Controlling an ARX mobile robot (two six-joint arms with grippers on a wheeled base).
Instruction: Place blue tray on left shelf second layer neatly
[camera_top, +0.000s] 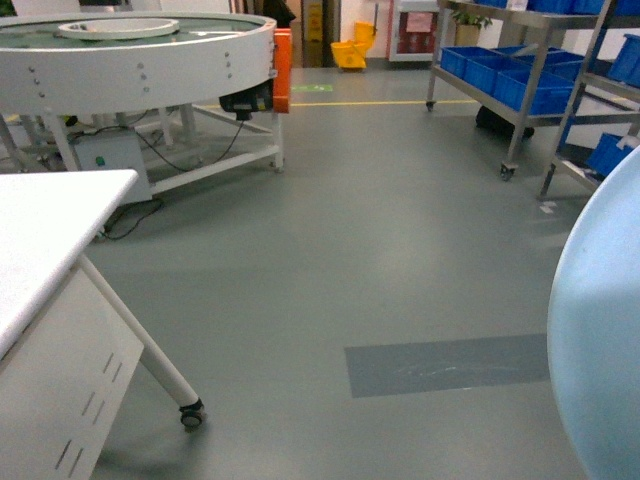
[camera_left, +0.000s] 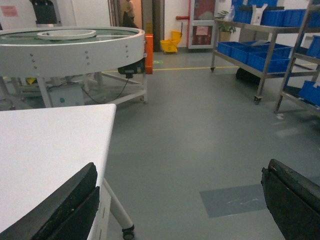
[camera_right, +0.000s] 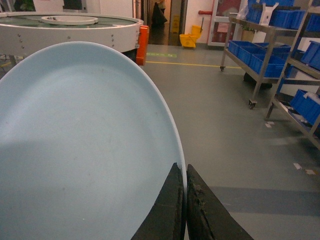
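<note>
Currently, left to right: a white rectangular table (camera_top: 50, 230), the left gripper (camera_left: 180, 200) released and empty, then the pale sky-blue round shallow plastic tray (camera_right: 85, 150) pinched by its rim in the clenched right gripper (camera_right: 185, 200). Carrying it well likely means keeping it level while driving. At far right, steel wheeled shelves (camera_top: 520, 110) hold dark-blue rectangular crates (camera_top: 500, 70), contents unseen

Open floor (camera_top: 380, 260) between white table (camera_top: 50, 230) and steel shelves (camera_top: 530, 70).
</note>
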